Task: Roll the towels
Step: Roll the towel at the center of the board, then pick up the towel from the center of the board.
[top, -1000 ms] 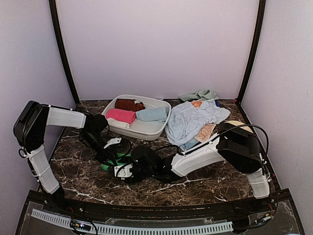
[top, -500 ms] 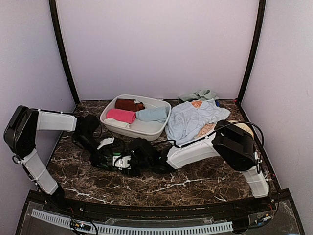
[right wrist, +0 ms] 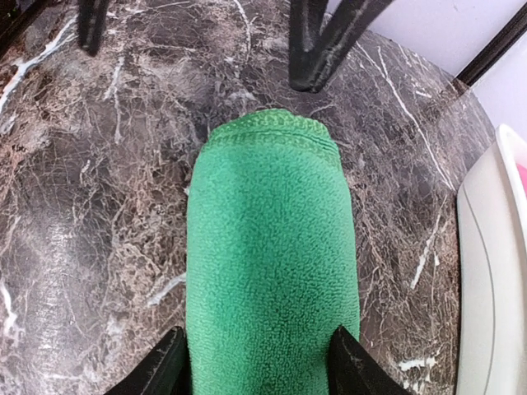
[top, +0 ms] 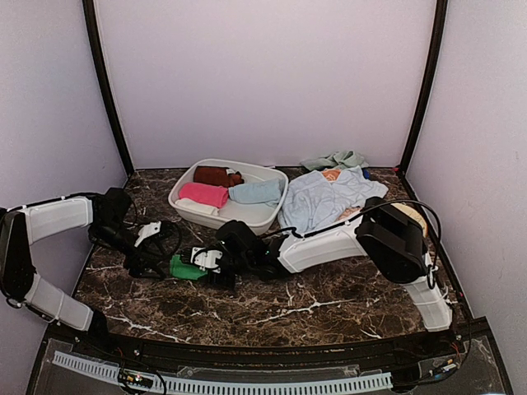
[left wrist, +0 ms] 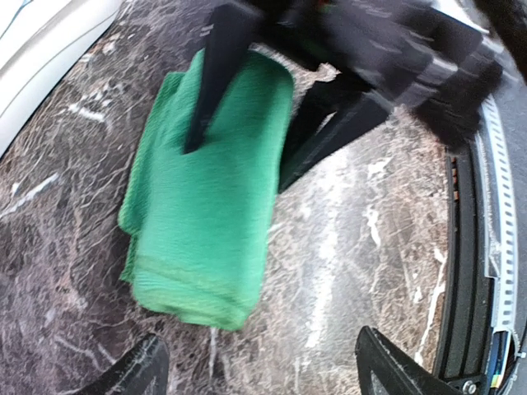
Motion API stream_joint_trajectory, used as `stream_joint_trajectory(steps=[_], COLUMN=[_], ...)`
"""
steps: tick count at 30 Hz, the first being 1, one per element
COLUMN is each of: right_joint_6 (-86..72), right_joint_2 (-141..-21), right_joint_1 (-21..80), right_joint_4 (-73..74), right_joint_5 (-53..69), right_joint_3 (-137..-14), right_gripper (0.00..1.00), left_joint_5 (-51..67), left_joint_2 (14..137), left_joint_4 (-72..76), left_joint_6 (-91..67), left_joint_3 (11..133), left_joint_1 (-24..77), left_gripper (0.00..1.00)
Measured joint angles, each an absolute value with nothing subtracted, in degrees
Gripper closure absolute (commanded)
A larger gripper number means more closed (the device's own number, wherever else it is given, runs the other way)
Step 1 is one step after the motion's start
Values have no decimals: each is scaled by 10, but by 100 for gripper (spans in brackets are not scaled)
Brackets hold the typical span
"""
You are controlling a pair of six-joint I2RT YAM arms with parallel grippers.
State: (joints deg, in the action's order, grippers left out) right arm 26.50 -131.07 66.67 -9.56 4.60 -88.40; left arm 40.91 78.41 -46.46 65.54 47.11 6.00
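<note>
**Green towel roll clamped at front left of the table**

Toward the near left of the dark marble table [top: 329,304], a bright green towel [right wrist: 272,247] is seen lying on the stone as a tight roll. It is pinched by the right gripper [right wrist: 257,336], which reaches in from the right. In the right wrist view a finger is pressed against each side of the roll, and the cloth fills the gap between them. The other end of the roll is faced by the left gripper [left wrist: 259,341]. Its fingers are spread wide and kept off the cloth, with bare marble showing between them and the roll.

Farther back, a white oval basin [top: 247,224] is set left of centre. Four rolled towels are laid in it: a pink towel [top: 203,194] at the front left, a brown towel [top: 214,175] behind it, a pale blue towel [top: 255,192] to the right, and a white towel in front of the pink one.

To the right of the basin, a loose pale blue cloth [top: 317,206] is spread in a crumpled heap. A peach printed cloth [top: 331,174] is partly covered by the heap at its far edge. A grey-green cloth [top: 333,159] is bunched against the back wall. A round tan disc [top: 416,216] is half hidden behind the right arm.
</note>
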Motion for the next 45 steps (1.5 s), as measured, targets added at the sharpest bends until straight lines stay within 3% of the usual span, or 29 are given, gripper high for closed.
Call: stream_joint_trajectory(steps=[18,23,25,28,39,45], right_joint_6=[217,208,204,199,174,166], right_joint_2=[-1363,-1375,-1376,-1376,-1327,-1285], right_joint_1=[642,638,637,632,607,581], right_joint_4=[-1,22,26,31,39,92], right_joint_5=[82,84,87,93,119,109], right_joint_3=[-982,-1004,-1006,-1012,-955,-950], right_gripper=[41,56,70,100,100,100], left_joint_5=[437,440,442,445,434,408], left_joint_2=[795,793,784,769,724,678], left_joint_4=[-480,-491,-496,-503,-533,-535], left_joint_6=[675,689,693,694,655,607], left_joint_3=[508,503,500,498,497,498], left_joint_1=[67,-1,-31,-69,-115,-124], left_gripper=[27,27,27,27,29,17])
